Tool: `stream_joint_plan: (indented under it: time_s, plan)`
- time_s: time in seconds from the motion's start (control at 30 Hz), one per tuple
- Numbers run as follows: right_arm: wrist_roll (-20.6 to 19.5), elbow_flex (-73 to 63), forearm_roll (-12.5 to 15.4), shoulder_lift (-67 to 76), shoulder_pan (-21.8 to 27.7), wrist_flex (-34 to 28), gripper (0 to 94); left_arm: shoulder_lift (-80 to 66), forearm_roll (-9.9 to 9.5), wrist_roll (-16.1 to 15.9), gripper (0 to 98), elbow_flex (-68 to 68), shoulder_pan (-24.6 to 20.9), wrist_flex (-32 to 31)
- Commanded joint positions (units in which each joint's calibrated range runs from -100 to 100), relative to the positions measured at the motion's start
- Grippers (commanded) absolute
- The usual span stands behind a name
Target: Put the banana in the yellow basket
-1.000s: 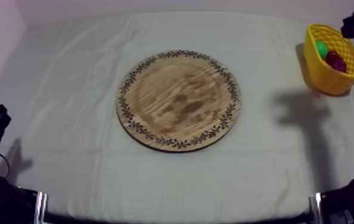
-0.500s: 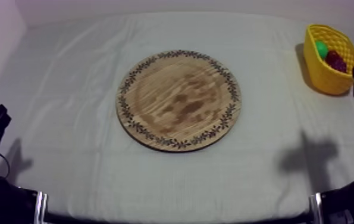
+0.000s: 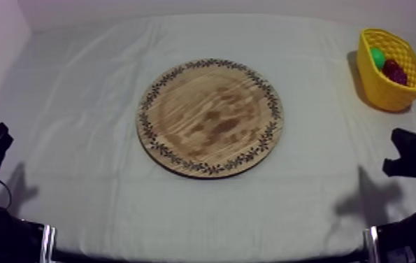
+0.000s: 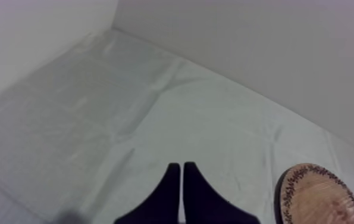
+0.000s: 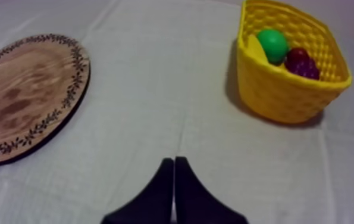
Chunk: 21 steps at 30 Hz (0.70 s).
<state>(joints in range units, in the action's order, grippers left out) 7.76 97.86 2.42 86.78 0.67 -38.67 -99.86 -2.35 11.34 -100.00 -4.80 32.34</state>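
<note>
While the wooden board (image 3: 210, 117) lies bare, a smooth yellow shape, likely the banana (image 5: 254, 49), rests in the yellow basket (image 5: 286, 95); left and right jaws pressed together, job seemingly done.

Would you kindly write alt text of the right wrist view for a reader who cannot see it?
The right gripper, jaws shut, hangs above the cloth between the wooden board and the yellow basket, which holds a green fruit, a dark red fruit and a yellow shape, perhaps the banana.

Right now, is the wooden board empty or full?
Empty: the board shows only bare wood; the fruit lies in the yellow basket.
</note>
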Motion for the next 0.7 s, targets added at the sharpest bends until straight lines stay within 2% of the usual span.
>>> stream_joint_plan:
  time_s: [0.0, 0.1, 0.33, 0.67]
  plan:
    - [1.10, 0.91, 0.44, 0.98, -0.42, 0.10, 0.2, 0.04, -0.02, -0.01, 0.1, 0.00, -0.01, 0.00]
    - [1.55, 1.19, 0.21, 2.58, -0.92, 0.39, 0.2, 0.04, -0.02, -0.01, 0.1, 0.00, -0.01, 0.00]
    - [7.22, 1.74, -0.72, 5.50, -1.80, 2.43, 0.5, 0.04, -0.02, 0.01, 0.1, 0.00, -0.01, 0.00]
    - [4.48, 1.91, -0.78, 8.72, -2.27, 2.97, 0.4, 0.04, -0.02, 0.01, 0.1, 0.00, -0.01, 0.00]
